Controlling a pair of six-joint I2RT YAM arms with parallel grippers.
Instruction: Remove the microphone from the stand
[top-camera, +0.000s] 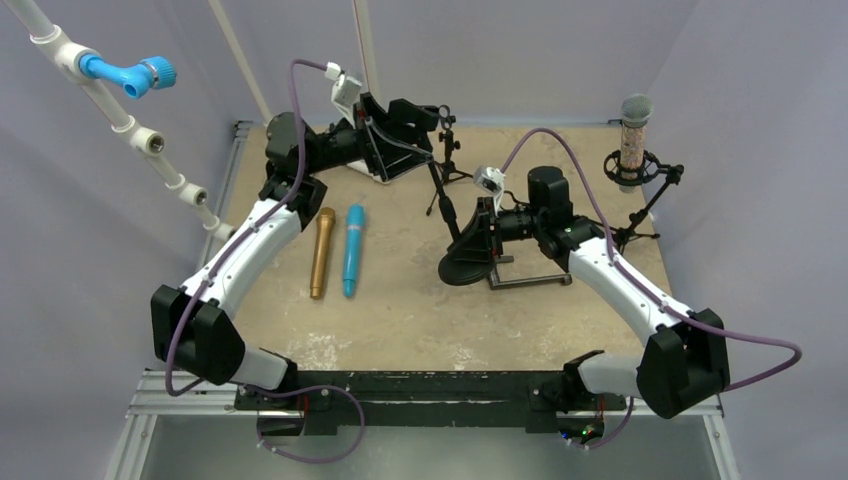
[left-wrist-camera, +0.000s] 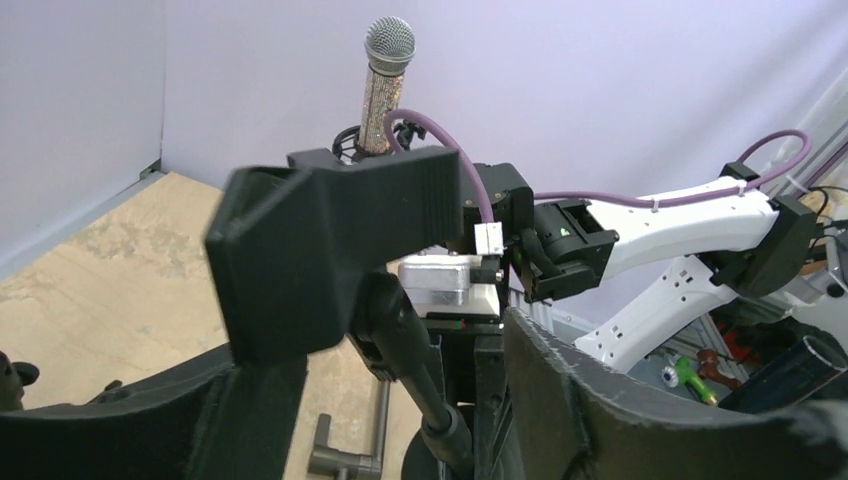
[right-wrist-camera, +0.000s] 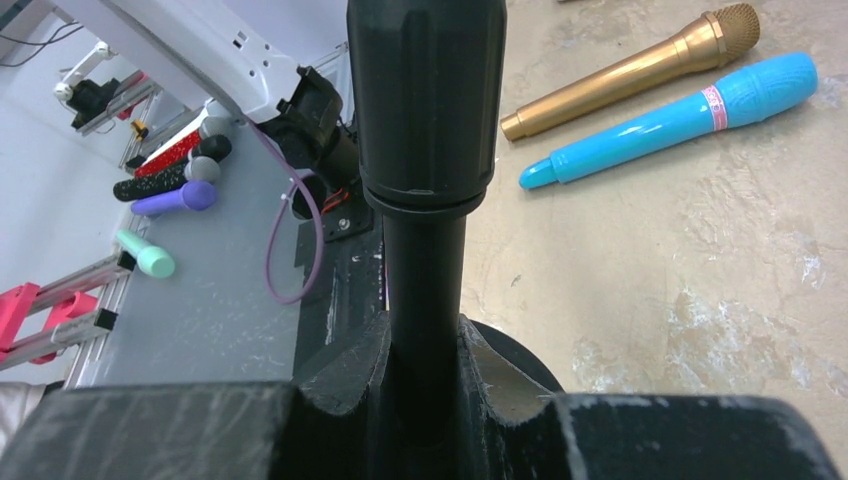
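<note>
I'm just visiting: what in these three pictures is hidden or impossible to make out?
Left wrist view: the stand's clip hides the sparkly microphone's lower end.
Top view: the left arm's wrist hides whether the left jaws touch that clip.
Right wrist view: the top edge cuts off the black pole in the right jaws.
Too small: the blue microphone's band print.

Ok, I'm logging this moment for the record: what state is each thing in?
Left gripper: open, a finger on either side of the clip's stand.
Right gripper: shut on pole.
Clip: holds no mic.
Gold mic: lying flat on table.
Blue mic: lying flat beside it, apart.
Glitter mic: upright in its mount.
</note>
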